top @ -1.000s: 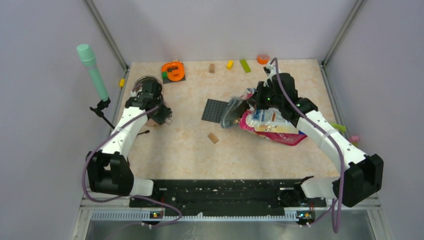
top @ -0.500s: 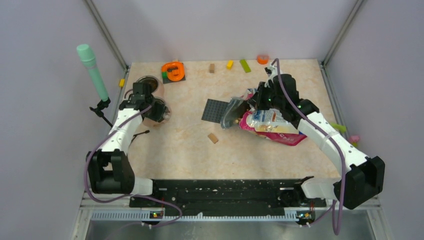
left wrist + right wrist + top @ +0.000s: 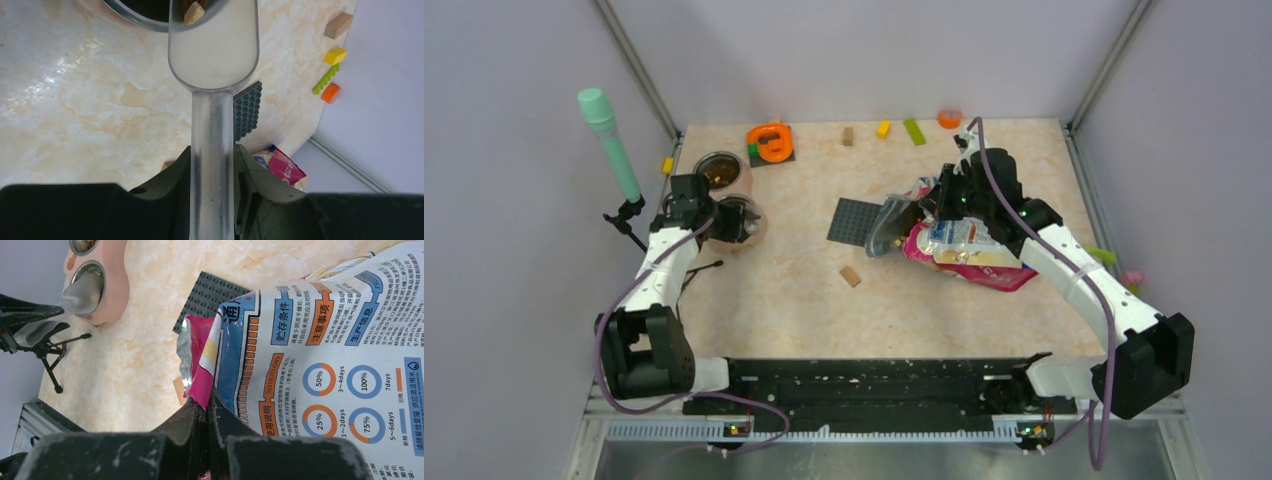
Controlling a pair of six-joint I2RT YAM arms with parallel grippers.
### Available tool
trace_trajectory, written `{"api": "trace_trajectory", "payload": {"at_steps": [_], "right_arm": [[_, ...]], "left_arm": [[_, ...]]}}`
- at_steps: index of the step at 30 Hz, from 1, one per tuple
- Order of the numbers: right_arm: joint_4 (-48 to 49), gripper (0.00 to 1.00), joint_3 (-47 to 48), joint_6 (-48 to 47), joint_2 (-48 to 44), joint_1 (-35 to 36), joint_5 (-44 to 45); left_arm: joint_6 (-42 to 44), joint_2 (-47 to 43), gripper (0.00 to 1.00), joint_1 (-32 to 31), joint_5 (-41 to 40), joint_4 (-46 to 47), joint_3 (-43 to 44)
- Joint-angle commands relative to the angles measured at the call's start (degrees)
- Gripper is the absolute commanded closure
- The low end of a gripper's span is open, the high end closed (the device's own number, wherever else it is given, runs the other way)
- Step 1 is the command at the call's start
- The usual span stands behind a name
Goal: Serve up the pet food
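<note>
Over the last second the left arm had drawn back leftward, uncovering the far bowl of the pink feeder (image 3: 117,295), where brown pet food (image 3: 719,171) lay. The left gripper (image 3: 212,170) was clamped on the handle of a clear scoop (image 3: 214,45) whose tip, carrying a couple of pellets, hung over the near bowl. Farther right, the right gripper (image 3: 207,407) pinched the torn edge of the pink-and-blue bag (image 3: 325,340), its mouth overlapping the grey studded plate (image 3: 852,220).

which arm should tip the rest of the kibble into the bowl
Left. The left gripper holds the scoop, its tip with a few pellets over the bowl rim. The right gripper is shut on the bag edge, away from the bowl.
</note>
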Motion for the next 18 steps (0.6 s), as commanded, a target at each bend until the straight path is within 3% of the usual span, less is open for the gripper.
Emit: {"api": "trace_trajectory", "payload": {"at_steps": [1,12,18], "right_arm": [[5.9,1.0,1.3,0.7,-3.2,-0.1,-2.7],[6.4,1.0,1.5,0.4,-2.4,-0.1,-2.8],[6.6,1.0,1.6,0.2,-2.1,-0.1,-2.8]], "left_arm": [[-3.8,-3.7,1.0,0.5,3.7,6.0,-1.3],[-6.2,-5.7,1.0,2.8,5.1,9.1,-5.1],[-2.9,-6.2,1.0,2.6,3.6,5.8,-4.2]]}}
